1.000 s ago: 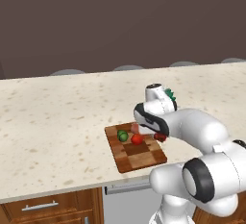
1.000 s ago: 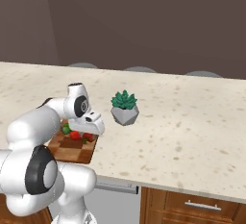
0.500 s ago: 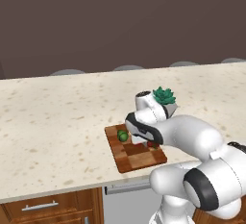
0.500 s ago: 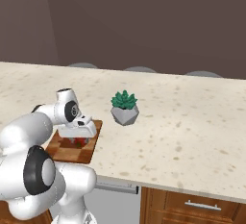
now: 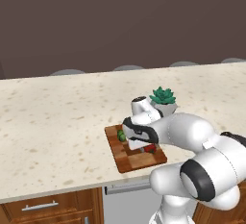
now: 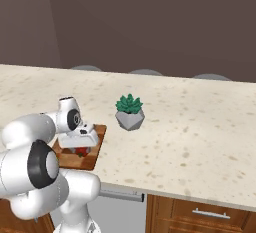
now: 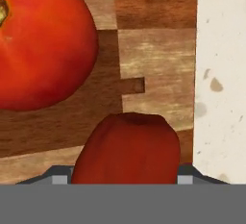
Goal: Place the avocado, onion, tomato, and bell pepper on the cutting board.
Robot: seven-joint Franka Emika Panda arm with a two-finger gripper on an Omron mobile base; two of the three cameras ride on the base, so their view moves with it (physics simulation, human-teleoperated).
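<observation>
Low over the cutting board (image 7: pixel 153 59), the hand (image 5: pixel 139 143) has the tomato (image 7: pixel 41 40) close ahead and the bell pepper (image 5: pixel 121 135) beside it; a potted plant (image 5: pixel 163 98) stands beyond, while the counter (image 5: pixel 53 117) past the bell pepper lies open.

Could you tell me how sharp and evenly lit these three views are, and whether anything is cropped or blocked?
Hand view: crisp and close; the tomato is cut off by the top and left edges, and the bell pepper hides the board beneath it. Left base view: soft, even light, no glare; the arm covers much of the board. Right base view: same flat light; no visible shadow beside the plant pot.
</observation>
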